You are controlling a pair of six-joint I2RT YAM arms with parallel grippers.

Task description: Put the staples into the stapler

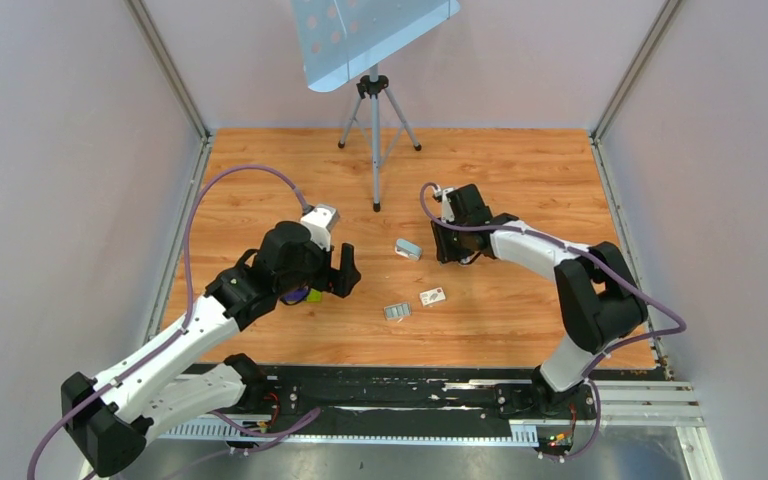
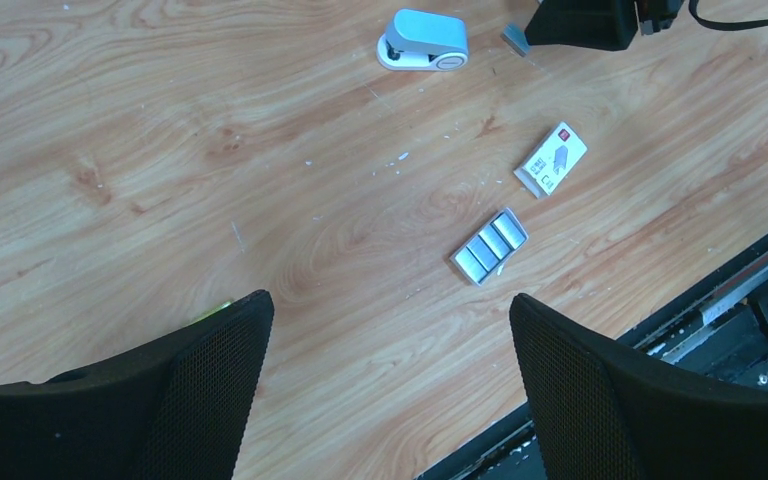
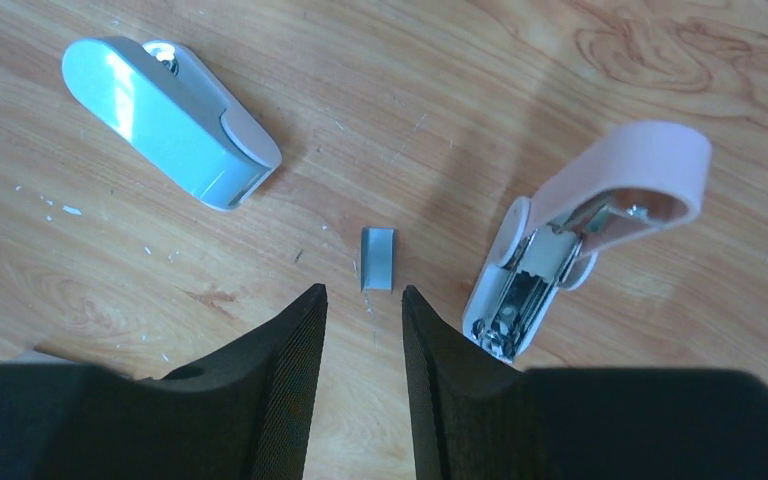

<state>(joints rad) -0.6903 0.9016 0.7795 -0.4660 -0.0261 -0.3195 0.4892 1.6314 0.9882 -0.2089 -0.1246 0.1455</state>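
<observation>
The pale pink stapler (image 3: 582, 235) lies hinged open on the wood floor, its metal channel exposed, just right of my right gripper's fingertips. A short grey staple strip (image 3: 378, 259) lies loose just ahead of my right gripper (image 3: 363, 292), which is slightly open and empty. In the top view the right gripper (image 1: 450, 252) hides the pink stapler. A tray of staple strips (image 2: 489, 245) lies ahead of my left gripper (image 2: 390, 300), which is wide open and empty. The tray also shows in the top view (image 1: 397, 311), to the right of the left gripper (image 1: 335, 280).
A light blue stapler (image 3: 170, 120) lies shut to the left of the loose strip and also shows in the top view (image 1: 408, 248). A white labelled box (image 1: 433, 296) lies by the tray. A purple-and-green block (image 1: 300, 296) sits under the left arm. A tripod (image 1: 375, 110) stands at the back.
</observation>
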